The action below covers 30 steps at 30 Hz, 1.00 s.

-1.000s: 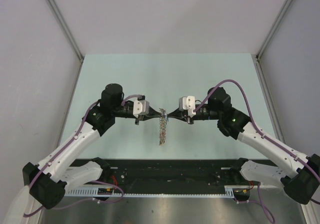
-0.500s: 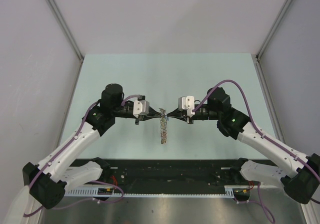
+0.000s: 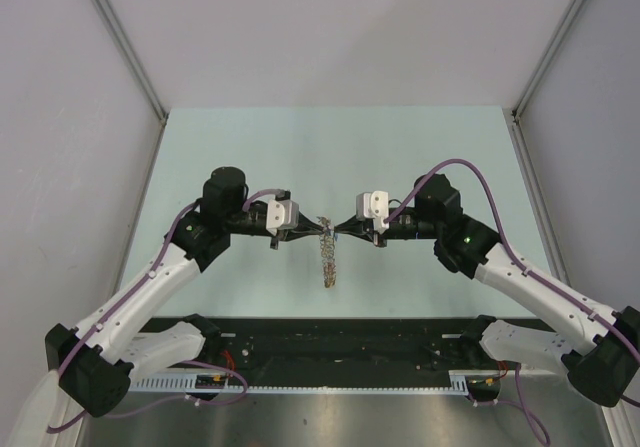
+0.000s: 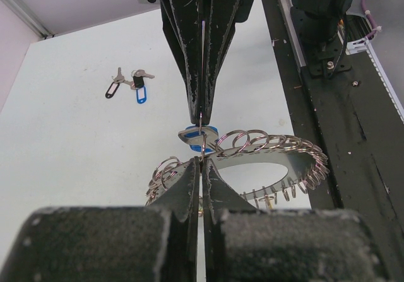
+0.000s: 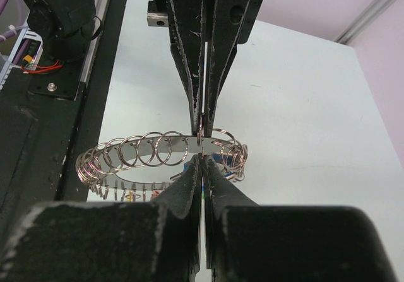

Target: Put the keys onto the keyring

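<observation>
Above tabletop (image 3: 300, 147) centre: left tool (image 3: 314, 230), right tool (image 3: 339, 229) tip to tip, both pinching keyring (image 3: 327, 257); loose keys (image 4: 129, 88) beyond, far side, nearer right tool.

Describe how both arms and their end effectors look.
The left arm and right arm have white links, black joints and a purple cable each. A white block sits at each wrist. The left end effector and right end effector are black, tapering to scuffed fingers. The right arm shows a blue light.
</observation>
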Each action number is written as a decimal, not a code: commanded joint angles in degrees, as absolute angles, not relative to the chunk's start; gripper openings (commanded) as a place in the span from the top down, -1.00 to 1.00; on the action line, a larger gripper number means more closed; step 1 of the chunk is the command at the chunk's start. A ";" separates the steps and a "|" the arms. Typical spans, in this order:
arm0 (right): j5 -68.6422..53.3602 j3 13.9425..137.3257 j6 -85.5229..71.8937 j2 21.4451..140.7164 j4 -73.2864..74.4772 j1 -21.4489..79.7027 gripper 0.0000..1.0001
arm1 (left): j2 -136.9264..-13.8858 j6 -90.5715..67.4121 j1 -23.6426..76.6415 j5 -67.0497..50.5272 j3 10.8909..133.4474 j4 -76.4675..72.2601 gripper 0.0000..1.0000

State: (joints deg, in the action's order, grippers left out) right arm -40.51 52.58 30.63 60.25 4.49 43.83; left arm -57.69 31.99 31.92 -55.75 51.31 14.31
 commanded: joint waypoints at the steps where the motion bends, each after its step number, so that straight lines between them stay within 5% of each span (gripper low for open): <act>1: -40.69 55.46 31.46 60.12 4.22 44.47 1.00 | -56.78 33.22 32.26 -57.04 51.24 11.25 0.99; 30: -38.93 55.72 31.55 60.03 4.83 44.91 1.00 | -56.69 32.78 32.26 -57.22 51.15 10.90 0.99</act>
